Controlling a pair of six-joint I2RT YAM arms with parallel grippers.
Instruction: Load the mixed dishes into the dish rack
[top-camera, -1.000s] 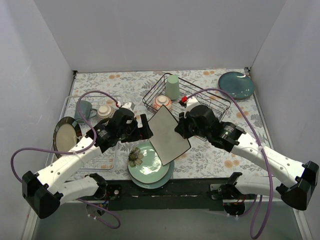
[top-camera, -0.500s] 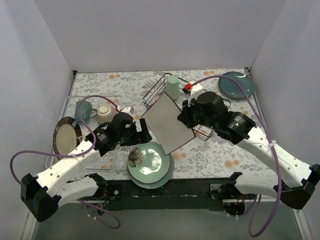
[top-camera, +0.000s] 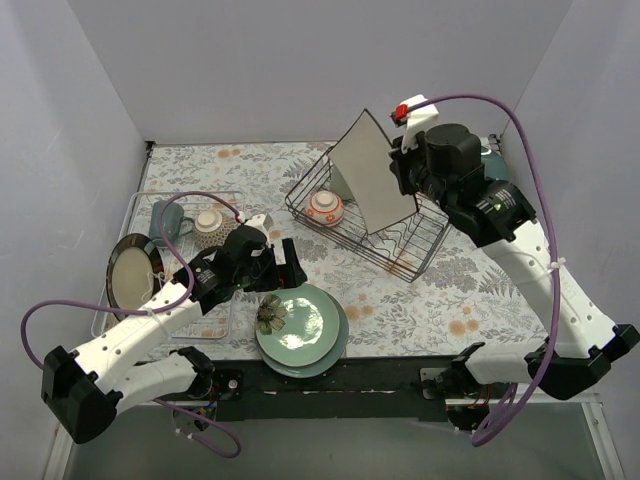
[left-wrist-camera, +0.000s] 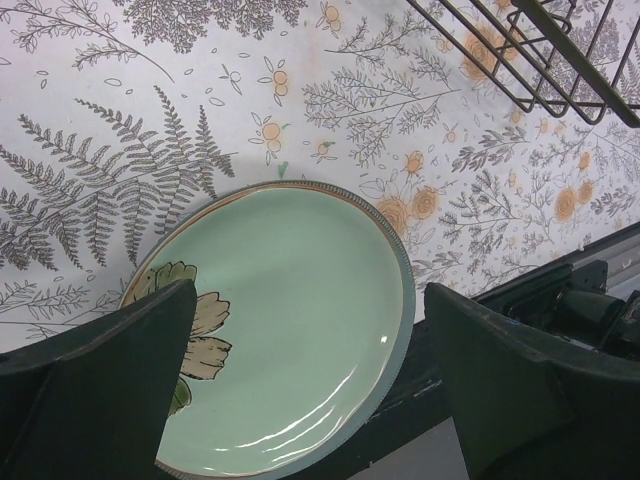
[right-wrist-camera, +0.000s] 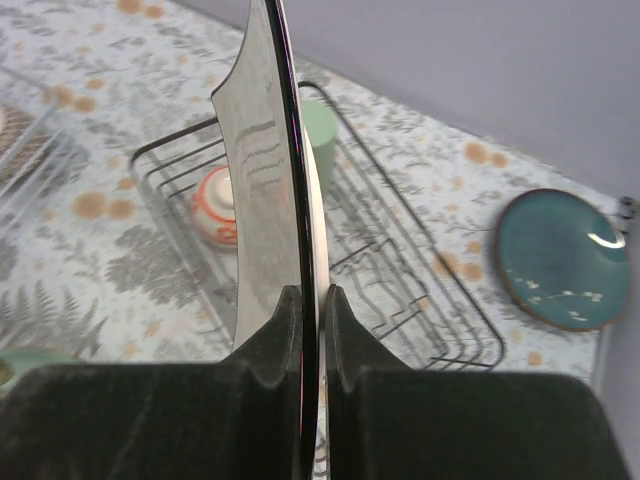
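My right gripper (top-camera: 405, 172) is shut on the edge of the large white square plate (top-camera: 372, 185) and holds it upright, high above the black wire dish rack (top-camera: 430, 240). In the right wrist view the plate (right-wrist-camera: 262, 170) stands edge-on between my closed fingers (right-wrist-camera: 280, 330). The red-orange patterned bowl (top-camera: 325, 207) and the pale green cup (right-wrist-camera: 322, 140) sit in the rack (right-wrist-camera: 400, 262). My left gripper (top-camera: 283, 263) is open and empty just above the stacked round light green flower plates (top-camera: 305, 325), which also show in the left wrist view (left-wrist-camera: 290, 320).
A teal plate (right-wrist-camera: 560, 258) lies on the cloth right of the rack. A pale wire tray (top-camera: 150, 200) at the left holds a teal mug (top-camera: 168, 218), a beige bowl (top-camera: 210, 222) and a dark-rimmed plate (top-camera: 130, 272). Walls close three sides.
My right gripper has carried the white square plate up and back, from over the green plates to above the rack. My left gripper has stayed by the green plates.
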